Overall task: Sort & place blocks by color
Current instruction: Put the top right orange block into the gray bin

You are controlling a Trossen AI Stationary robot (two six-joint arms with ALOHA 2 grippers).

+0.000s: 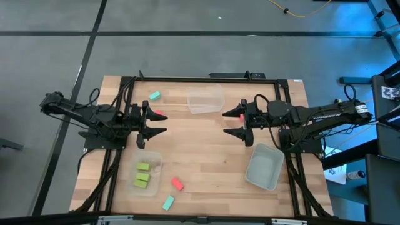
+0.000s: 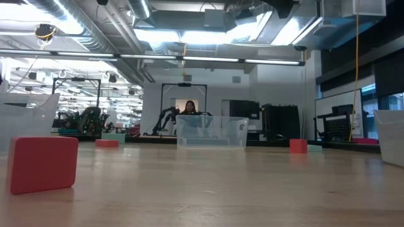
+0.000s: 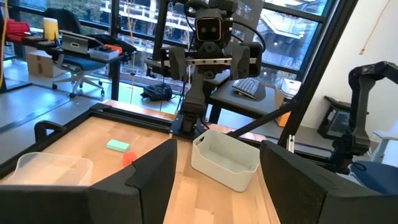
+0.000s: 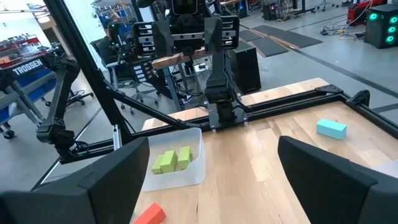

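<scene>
both arms are hovering mid-worktop, left hand (image 1: 152, 123) part open and right hand (image 1: 236, 123) spread wide, holding nothing. three green blocks (image 1: 142, 175) are sitting in the tub (image 1: 154, 157) at the near-left corner; a red block (image 1: 177, 183) and a teal block (image 1: 168, 203) are lying just beside it, probably next. best descending straight, fingers straddling the short sides.

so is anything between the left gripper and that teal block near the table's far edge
Yes, a red block. In the high view the left gripper hangs open over bare wood, and the teal block lies apart beyond it. Only a red block sits close by, on that line.
</scene>
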